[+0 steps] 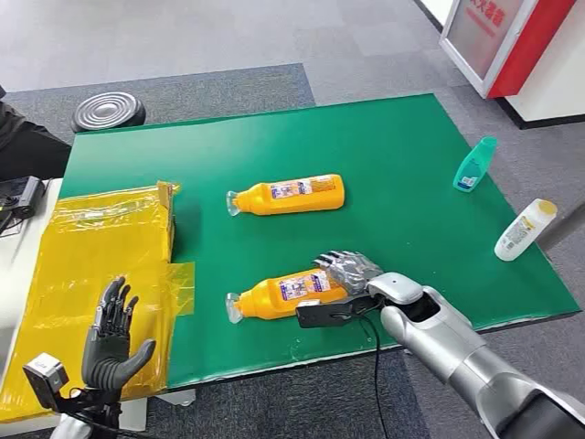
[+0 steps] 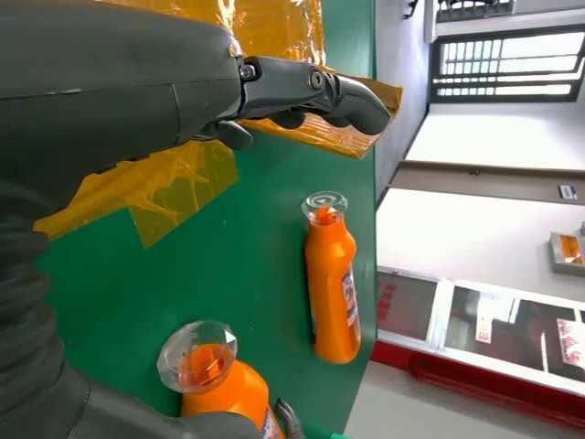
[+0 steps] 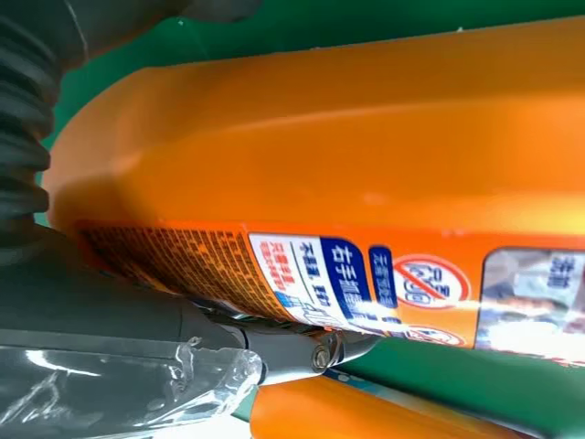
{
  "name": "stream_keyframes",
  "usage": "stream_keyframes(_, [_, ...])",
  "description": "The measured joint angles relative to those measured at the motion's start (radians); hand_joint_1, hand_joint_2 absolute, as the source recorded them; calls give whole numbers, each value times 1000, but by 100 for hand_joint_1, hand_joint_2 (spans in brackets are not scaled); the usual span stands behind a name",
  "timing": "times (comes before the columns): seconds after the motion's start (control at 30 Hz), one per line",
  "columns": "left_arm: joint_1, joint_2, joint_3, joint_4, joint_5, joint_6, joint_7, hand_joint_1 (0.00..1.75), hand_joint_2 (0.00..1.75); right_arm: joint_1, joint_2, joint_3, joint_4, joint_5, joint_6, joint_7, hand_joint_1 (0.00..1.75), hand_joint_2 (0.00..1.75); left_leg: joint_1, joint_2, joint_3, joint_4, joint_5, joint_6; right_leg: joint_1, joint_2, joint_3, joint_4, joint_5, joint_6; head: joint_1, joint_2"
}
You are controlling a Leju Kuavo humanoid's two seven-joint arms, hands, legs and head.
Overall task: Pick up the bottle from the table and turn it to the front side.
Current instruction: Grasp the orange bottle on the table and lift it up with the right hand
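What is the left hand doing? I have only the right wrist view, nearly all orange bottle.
Observer: The left hand is open above a yellow bag, holding nothing.
Operator: Is my bottle off the table?
Observer: No, the near bottle lies on its side on the green mat, with the right hand over its base end.
Operator: Any other orange bottles?
Observer: A second orange bottle lies farther back, cap end toward the bag.
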Motion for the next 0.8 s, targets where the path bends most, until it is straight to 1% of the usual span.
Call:
stream_keyframes(0.07, [0, 0, 0, 1, 0, 0, 0, 0, 175, -3, 0, 2, 4, 0, 0, 0, 0, 175, 0, 0, 0, 0, 0, 0, 0, 0, 0, 0, 0, 0, 0, 0])
stream_keyframes(0.1, [-1, 1, -1, 1, 0, 0, 0, 0, 175, -5, 0, 3, 7, 0, 0, 0, 17, 175, 0, 0, 0, 0, 0, 0, 0, 0, 0, 0, 1, 0, 0, 0])
stream_keyframes(0.2, [-1, 2, -3, 3, 1, 0, 0, 0, 175, -11, 0, 8, 16, -4, 0, 0, 148, 175, 0, 0, 0, 0, 1, 0, 0, 0, 0, 0, 1, 0, 0, 0])
stream_keyframes(0.23, [-1, 3, -4, 3, 3, 0, 0, 0, 175, -11, -1, 10, 18, -9, 0, 0, 175, 175, 0, 0, 0, 0, 1, 0, 0, 0, 0, 0, 2, 0, 0, 0])
stream_keyframes(0.37, [-1, 7, -12, 3, 14, 3, 0, 0, 175, -11, -9, 15, 20, -35, -16, -11, 175, 175, 0, 0, 0, 0, 2, 0, 0, 0, 0, 0, 2, 0, 0, 0])
stream_keyframes(0.5, [3, 11, -14, 3, 22, 6, 0, 0, 175, 9, -27, 14, -7, -69, -58, -17, 175, 175, 0, 0, 0, 0, 3, 0, 0, 0, 0, 0, 3, 0, 0, 0])
stream_keyframes(0.63, [19, 14, -12, -7, 41, -7, 0, 0, 175, 73, -49, -4, -92, -114, -113, -10, 175, 175, 0, -1, -1, 0, 2, 0, 0, 0, -1, 0, 2, 0, 0, 0])
stream_keyframes(0.8, [40, 10, 14, -55, 74, -87, 0, 0, 175, 167, -55, -61, -233, -154, -198, -26, 175, 175, 0, -1, -3, 0, 1, 0, 0, 0, -2, 0, 1, 0, 0, 0])
